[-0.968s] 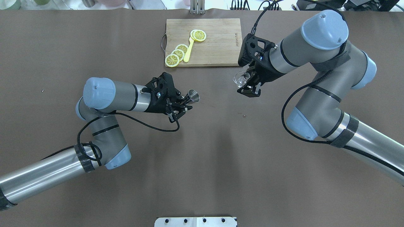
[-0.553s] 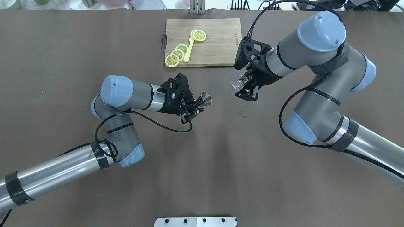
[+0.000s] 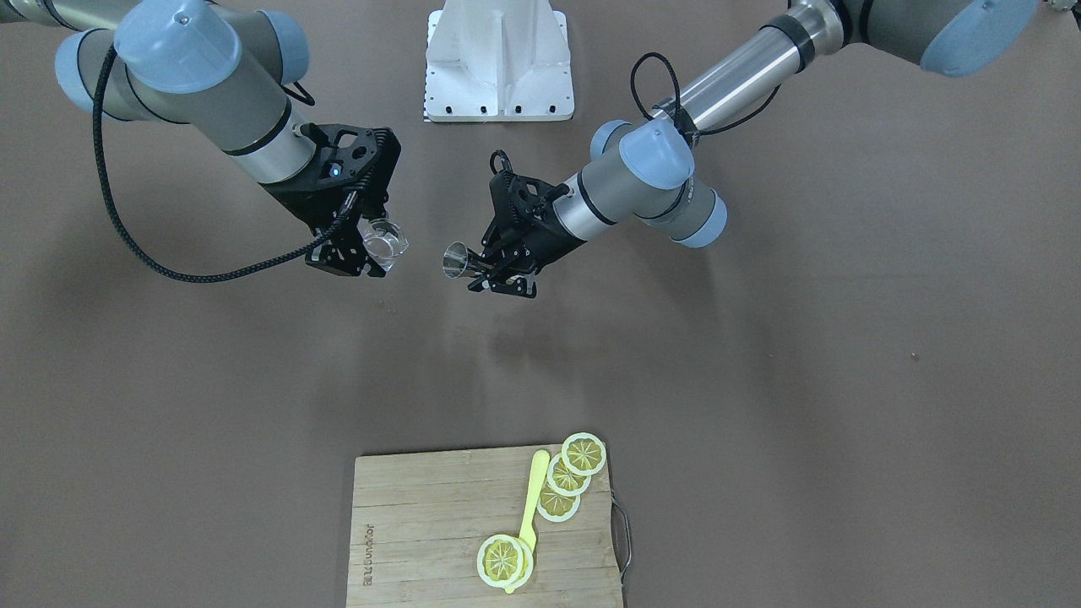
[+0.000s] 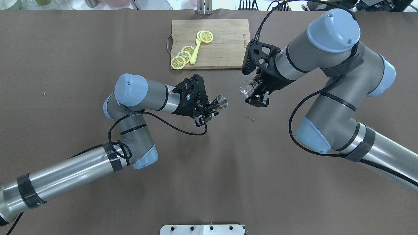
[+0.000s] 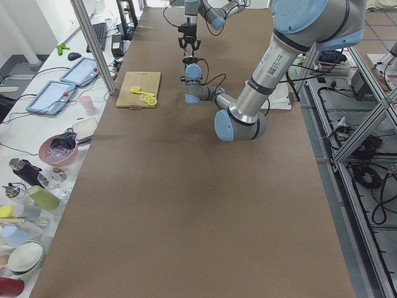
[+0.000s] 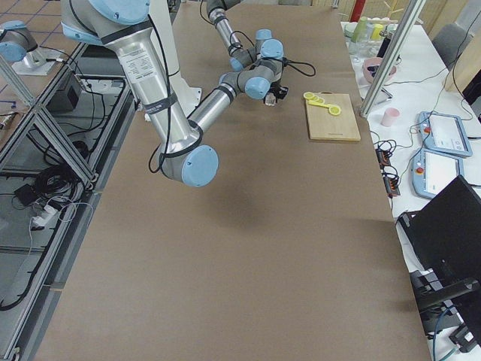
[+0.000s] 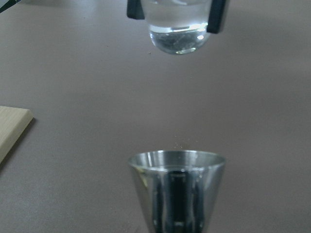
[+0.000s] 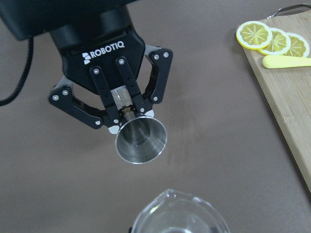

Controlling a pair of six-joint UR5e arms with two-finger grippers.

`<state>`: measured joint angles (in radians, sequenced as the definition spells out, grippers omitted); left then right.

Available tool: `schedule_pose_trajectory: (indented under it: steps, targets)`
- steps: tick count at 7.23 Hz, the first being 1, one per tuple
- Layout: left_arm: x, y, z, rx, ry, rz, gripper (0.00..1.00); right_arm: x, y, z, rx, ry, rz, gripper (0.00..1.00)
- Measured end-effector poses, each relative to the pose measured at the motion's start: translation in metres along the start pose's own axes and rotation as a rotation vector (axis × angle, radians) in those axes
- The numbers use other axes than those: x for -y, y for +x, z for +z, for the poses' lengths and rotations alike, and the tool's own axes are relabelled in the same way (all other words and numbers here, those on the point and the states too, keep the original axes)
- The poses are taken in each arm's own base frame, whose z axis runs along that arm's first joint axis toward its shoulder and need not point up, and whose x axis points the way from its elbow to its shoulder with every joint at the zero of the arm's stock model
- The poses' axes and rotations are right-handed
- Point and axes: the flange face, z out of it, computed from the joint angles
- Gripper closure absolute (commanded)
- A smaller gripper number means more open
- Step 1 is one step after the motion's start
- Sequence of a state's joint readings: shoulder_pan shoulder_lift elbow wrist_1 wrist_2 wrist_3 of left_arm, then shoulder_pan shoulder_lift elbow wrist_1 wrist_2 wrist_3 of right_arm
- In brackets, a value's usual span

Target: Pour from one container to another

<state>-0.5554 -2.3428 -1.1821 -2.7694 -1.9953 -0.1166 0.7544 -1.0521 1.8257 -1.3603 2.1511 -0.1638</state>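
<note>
1. Grippers both carry something, and both are lifted off the brown table [image 4: 65, 49], over its middle and nearer the far edge than the robot's edge.
2. Left gripper [image 4: 213, 107] is clamped on a small steel cone-shaped jigger [image 4: 222, 101]. Its fingers [image 8: 127, 92] pinch the narrow stem end, and the wide mouth points away from the gripper, toward the right gripper.
3. Right gripper [image 4: 254, 92] is closed on a clear round-bottomed glass cup [image 4: 246, 87], with a black pad [image 7: 216, 12] on each side of the glass wall.
4. Jigger and cup are near each other but apart, not touching. In the left wrist view the cup [image 7: 179, 31] hangs beyond the jigger rim [image 7: 177, 160]. In the right wrist view the jigger mouth [image 8: 141, 141] faces the cup's rim [image 8: 180, 213].
5. Cup holds some clear liquid; cannot tell whether the jigger holds any.
6. Rectangular wooden cutting board [image 4: 225, 42] lies flat at the table's far edge, about midway along it, well apart from both grippers. It has a metal loop handle [image 4: 169, 42] on the end toward the robot's left.
7. Board carries yellow lemon slices: three overlapping [image 4: 183, 56] near the handle end and one [image 4: 206, 36] closer to the far edge.
8. Yellow plastic spoon-like stick [image 4: 195, 54] lies between them, its head under the lone slice.
9. White metal base plate [image 4: 202, 229] sits at the robot's edge of the table, centred.
</note>
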Motion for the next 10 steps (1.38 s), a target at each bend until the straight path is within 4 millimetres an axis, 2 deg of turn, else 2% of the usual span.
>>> schedule_pose_trajectory:
  steps: [2,5,8,10]
  targets:
    - [0.008,-0.001,0.005,0.0,0.003,0.001,1.0,0.002,-0.011,0.0,0.008,-0.041,-0.047,1.0]
    - [0.017,-0.002,0.006,0.003,0.01,0.003,1.0,0.003,-0.024,0.016,0.006,-0.082,-0.072,1.0]
    - [0.023,0.001,0.003,0.002,0.031,0.012,1.0,0.018,-0.027,0.022,-0.009,-0.112,-0.101,1.0]
    - [0.024,0.004,0.001,0.0,0.044,0.018,1.0,0.02,-0.026,0.022,-0.011,-0.125,-0.116,1.0]
